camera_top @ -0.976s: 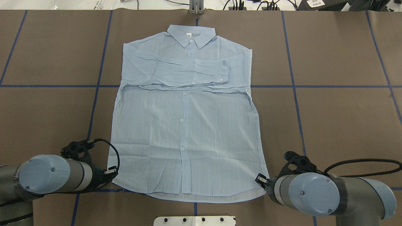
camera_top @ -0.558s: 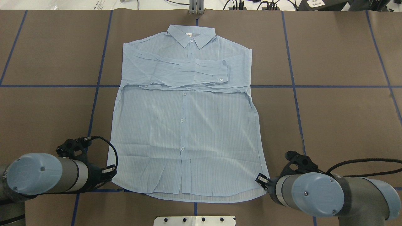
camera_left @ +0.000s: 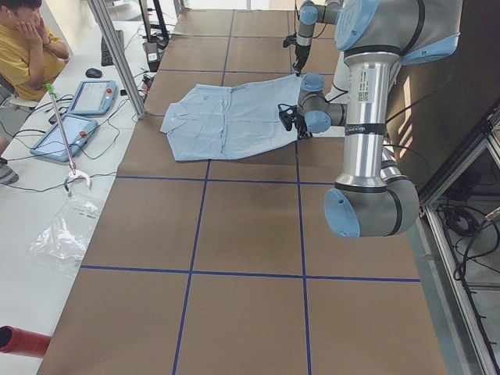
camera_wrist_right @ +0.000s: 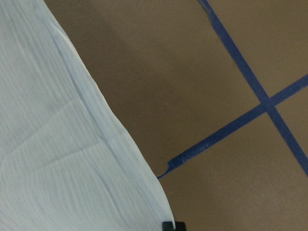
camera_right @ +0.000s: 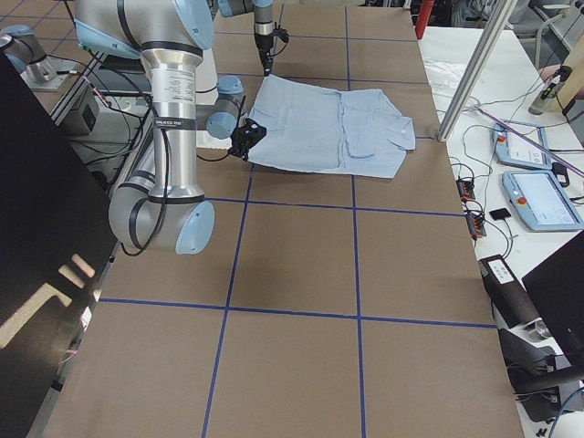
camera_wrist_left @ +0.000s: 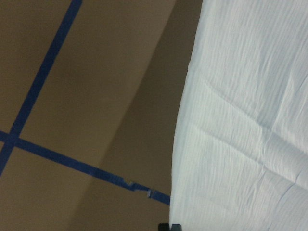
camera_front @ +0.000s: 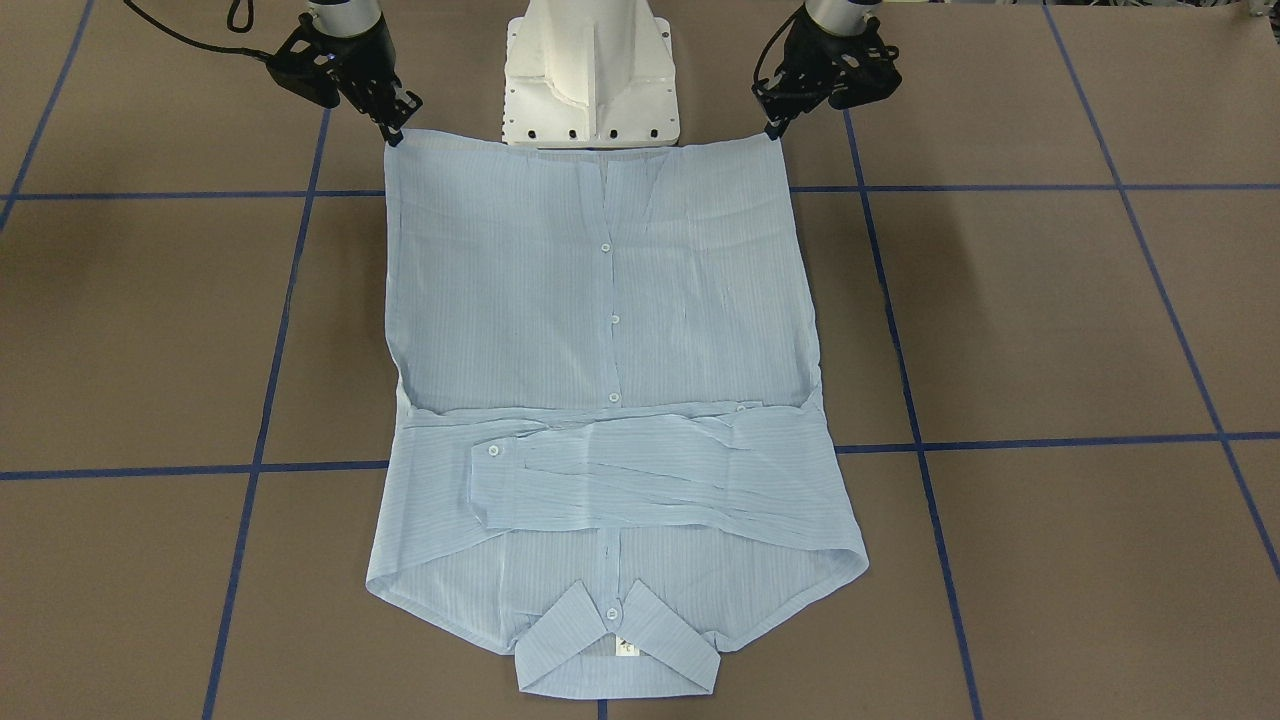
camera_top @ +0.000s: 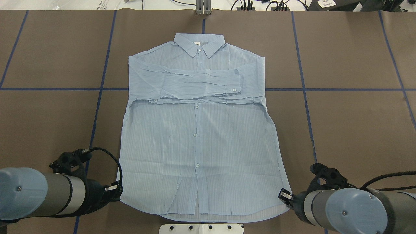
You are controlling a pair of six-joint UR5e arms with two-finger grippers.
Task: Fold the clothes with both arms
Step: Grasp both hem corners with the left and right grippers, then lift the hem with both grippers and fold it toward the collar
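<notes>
Pinching one hem corner each, the left gripper (camera_top: pixel 116 188) and right gripper (camera_top: pixel 282 194) are holding taut the shirt (camera_top: pixel 195 136), spread on the table (camera_top: pixel 351 130), likely needing matched, level travel toward the collar (camera_top: pixel 199 42).

robot lab, tape-gridded table (camera_top: pixel 357 58), teach pendants (camera_right: pixel 540 199), cables (camera_top: pixel 247 4)

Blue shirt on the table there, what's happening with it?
A robot is folding it, one claw on each side. The shirt lies on the brown table with its hem lifted, buttoned side up, with its sleeves already folded across the chest. The left claw and the right claw each pinch a bottom corner, and the hem runs straight and taut between them, right at the white base. The lower half is not yet folded up toward the collar.
</notes>
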